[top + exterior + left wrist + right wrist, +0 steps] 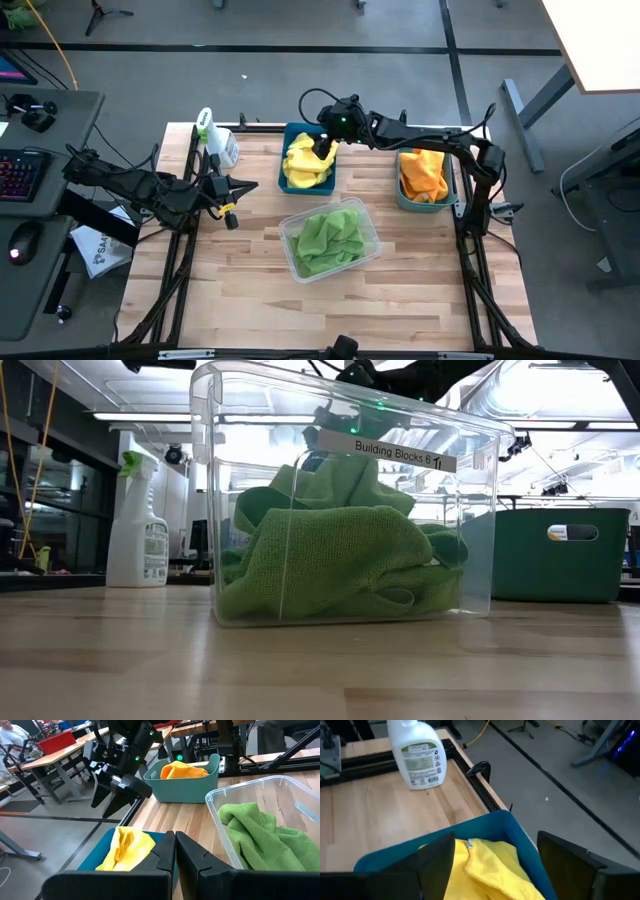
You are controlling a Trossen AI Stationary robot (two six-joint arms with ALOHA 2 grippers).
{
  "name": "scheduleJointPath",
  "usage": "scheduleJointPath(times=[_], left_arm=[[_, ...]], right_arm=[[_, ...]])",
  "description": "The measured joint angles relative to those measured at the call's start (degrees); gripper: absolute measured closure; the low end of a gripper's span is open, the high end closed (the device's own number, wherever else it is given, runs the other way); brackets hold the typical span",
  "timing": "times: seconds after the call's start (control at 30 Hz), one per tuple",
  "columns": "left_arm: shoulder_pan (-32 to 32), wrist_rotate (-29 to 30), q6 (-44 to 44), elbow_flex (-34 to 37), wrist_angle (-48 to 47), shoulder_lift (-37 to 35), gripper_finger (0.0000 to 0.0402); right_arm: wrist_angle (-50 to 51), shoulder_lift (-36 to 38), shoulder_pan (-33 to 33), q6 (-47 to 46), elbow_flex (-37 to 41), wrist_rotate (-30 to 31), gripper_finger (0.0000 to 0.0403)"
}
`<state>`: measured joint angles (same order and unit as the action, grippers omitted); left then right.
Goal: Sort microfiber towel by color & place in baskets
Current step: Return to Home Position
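Note:
Yellow towels [303,163] lie in the blue basket [289,134] at the table's far middle. Green towels [331,238] fill the clear basket [372,232] at the centre. Orange towels [423,172] lie in the teal-green basket [404,199] at the far right. My right gripper [323,152] is open and empty just above the blue basket; its fingers [437,857] stand on either side of the yellow towel [487,867] without touching it. My left gripper [243,187] is shut and empty at the table's left side.
A white spray bottle [214,140] with a green top stands at the far left, next to the blue basket. Bare wood lies along the table's near half. A keyboard and mouse sit on a desk beyond the left edge.

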<state>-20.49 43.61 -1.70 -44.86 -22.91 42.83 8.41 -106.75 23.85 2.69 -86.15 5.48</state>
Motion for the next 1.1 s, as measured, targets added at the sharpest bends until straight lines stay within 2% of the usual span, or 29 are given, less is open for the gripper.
scheduleJointPath(times=[0.23, 0.33, 0.4, 0.5, 0.57, 0.67, 0.73, 0.77, 0.9, 1.03, 1.1], left_arm=[[0.00, 0.02, 0.61, 0.49, -1.30, -0.01, 0.0401], [0.11, -0.07, -0.71, 2.59, 1.68, 0.00, 0.0401], [0.55, -1.67, -4.17, 6.01, 9.11, -0.04, 0.0401], [2.58, -10.40, -12.69, 13.86, 27.86, 0.02, 0.0401], [4.55, -16.98, -16.88, 18.73, 37.00, 0.02, 0.0401], [8.79, -22.06, -17.94, 23.75, 45.71, -0.57, 0.0401], [12.56, -26.65, -17.86, 25.70, 49.73, -0.93, 0.0401], [14.60, -29.76, -17.48, 26.51, 50.82, -1.02, 0.0401], [22.11, -40.33, -13.74, 28.45, 51.04, -1.04, 0.0401], [26.24, -47.47, -10.19, 31.69, 51.00, -1.22, 0.0401], [26.84, -49.14, -8.25, 34.11, 51.62, -1.70, 0.0401]], right_arm=[[7.15, 4.32, -0.02, 4.91, -0.04, 0.48, 0.0123], [12.86, 7.20, -0.02, 4.90, -0.04, 0.50, 0.0131], [17.03, 9.09, -0.16, 4.87, -0.04, 0.50, 0.0141], [23.82, 11.11, -1.03, 4.88, -0.04, 0.77, 0.0171], [28.29, 12.01, -2.54, 4.81, -0.04, 3.65, 0.0214], [34.11, 13.34, -5.98, 4.72, -0.04, 10.72, 0.0315], [37.07, 14.47, -8.08, 4.70, -0.04, 12.07, 0.0377], [38.27, 15.11, -9.11, 4.17, -0.04, 12.09, 0.0387], [42.46, 18.09, -13.03, 0.40, -0.04, 12.14, 0.0374], [45.69, 20.91, -17.49, -1.86, -0.04, 12.34, 0.0398], [47.46, 22.11, -20.08, -3.40, -0.04, 12.46, 0.0395]])
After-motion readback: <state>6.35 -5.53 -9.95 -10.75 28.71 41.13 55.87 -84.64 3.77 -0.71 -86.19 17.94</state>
